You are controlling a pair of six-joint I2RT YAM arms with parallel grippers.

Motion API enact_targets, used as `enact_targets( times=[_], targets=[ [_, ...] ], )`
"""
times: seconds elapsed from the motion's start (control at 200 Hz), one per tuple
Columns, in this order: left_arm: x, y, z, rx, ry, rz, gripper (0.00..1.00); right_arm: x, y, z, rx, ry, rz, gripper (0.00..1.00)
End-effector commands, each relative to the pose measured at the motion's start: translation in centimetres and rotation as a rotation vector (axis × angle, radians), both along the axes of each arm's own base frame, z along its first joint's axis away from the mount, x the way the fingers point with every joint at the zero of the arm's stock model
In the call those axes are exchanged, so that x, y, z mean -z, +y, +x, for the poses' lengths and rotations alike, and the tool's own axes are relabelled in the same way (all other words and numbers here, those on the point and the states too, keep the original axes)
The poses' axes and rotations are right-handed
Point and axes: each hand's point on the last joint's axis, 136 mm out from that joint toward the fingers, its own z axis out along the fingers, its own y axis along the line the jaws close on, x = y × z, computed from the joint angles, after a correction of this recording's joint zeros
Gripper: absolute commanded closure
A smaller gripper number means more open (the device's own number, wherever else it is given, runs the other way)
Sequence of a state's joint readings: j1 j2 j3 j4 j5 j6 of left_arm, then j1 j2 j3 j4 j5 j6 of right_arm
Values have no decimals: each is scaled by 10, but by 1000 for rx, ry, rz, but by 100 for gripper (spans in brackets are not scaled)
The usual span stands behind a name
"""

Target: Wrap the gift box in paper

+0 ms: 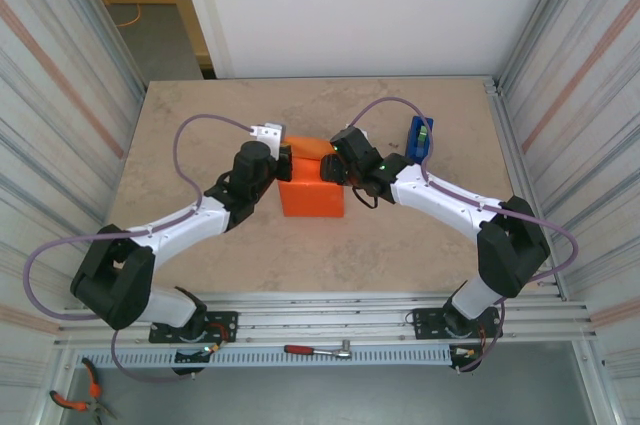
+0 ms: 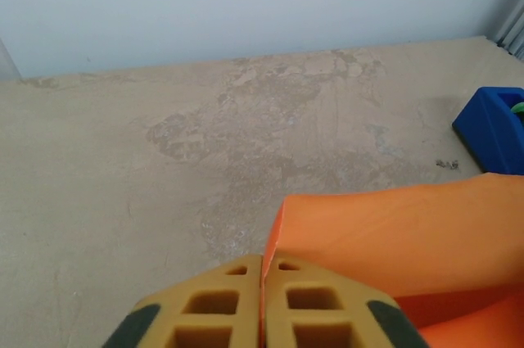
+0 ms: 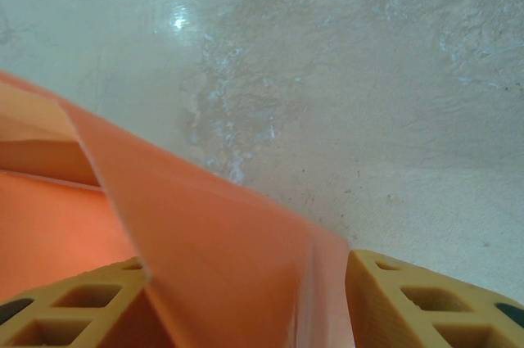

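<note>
- The orange paper (image 1: pixel 312 195) lay at the middle of the table (image 1: pixel 180 135), folded up into a squarish bundle between the 2 arms. You could judge that the gift box sat under it.
- Your left gripper (image 2: pixel 262 273) had its fingers pressed together on a thin edge of the sheet at the bundle's far left corner.
- Your right gripper (image 3: pixel 246 264) had its fingers (image 3: pixel 426 303) apart. A loose fold of the sheet bulged between them and was not pinched flat.
- The sheet looked light, thin and limp, and likely to crease or tear if it was tugged. A hold on an edge or corner, with both sides kept level, would probably suit it best.
- The bundle ran slightly longer from near to far. Its lifted far edge ran left to right between the 2 grippers, with the flap facing up and toward the arms.
- The blue tape dispenser (image 1: pixel 419 137) stood apart, to the right of the right gripper.
</note>
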State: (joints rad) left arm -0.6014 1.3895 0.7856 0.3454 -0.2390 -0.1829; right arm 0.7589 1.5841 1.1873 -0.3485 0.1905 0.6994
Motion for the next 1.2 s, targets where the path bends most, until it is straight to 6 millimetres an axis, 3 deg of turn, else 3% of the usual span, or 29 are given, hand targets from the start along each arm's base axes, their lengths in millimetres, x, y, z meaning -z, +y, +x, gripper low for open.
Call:
enact_targets(
  times=[0.0,0.1,0.18,0.441,0.646,0.852,1.192],
  targets=[
    [-30,6,-2,-13,-64,-55,53,52,-15,-30,-25,158,-137,45],
    [-33,9,-14,-5,-60,-124,31,52,-15,-30,-26,157,-135,45],
    [-30,12,-23,-8,-51,-173,27,54,-14,-30,-28,158,-134,45],
    [-8,1,-29,4,-6,-167,26,56,-13,-29,-31,164,-132,45],
    [0,-1,-16,-26,-3,-126,26,56,-12,-30,-35,165,-131,45],
    [21,7,-6,-96,21,-59,28,51,-10,-30,-50,160,-126,45],
    [39,12,-12,-126,55,-45,40,-11,-6,-13,-56,56,-53,38]
  ],
)
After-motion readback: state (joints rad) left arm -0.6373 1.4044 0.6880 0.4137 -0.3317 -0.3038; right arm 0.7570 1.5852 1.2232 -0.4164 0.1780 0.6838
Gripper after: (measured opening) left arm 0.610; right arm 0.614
